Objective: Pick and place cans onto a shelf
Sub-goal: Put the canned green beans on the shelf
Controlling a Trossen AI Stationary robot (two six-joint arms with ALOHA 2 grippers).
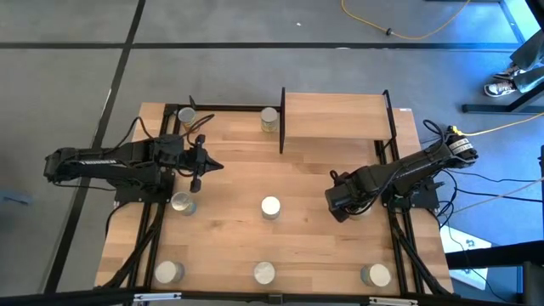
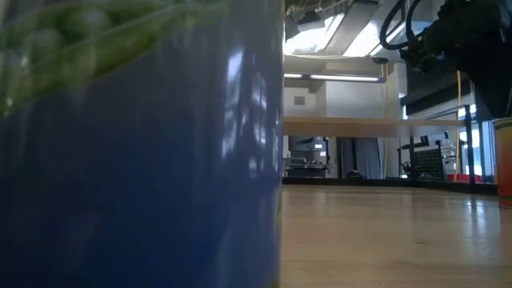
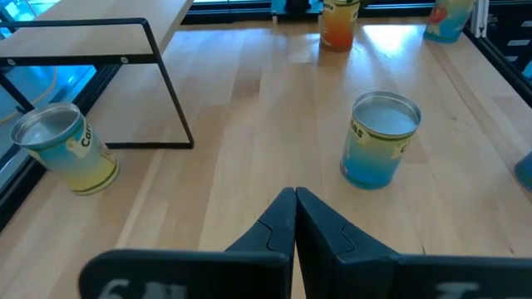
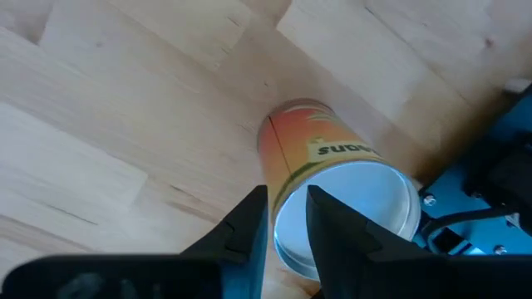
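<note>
Right gripper (image 4: 287,218): hovering over the orange can (image 4: 332,191) near the table's right edge, fingers slightly parted, gripping nothing
Orange can: standing just under those fingertips
Left gripper (image 1: 204,164): fingers pressed together, waiting left of centre
Blue can (image 3: 378,139): standing ahead of it
Shelf (image 1: 336,116): sitting bare at the back

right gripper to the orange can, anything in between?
Nothing visible. The right gripper hangs directly over the orange can, fingers slightly apart above its rim, not yet around it. Bare table lies between there and the shelf.
</note>
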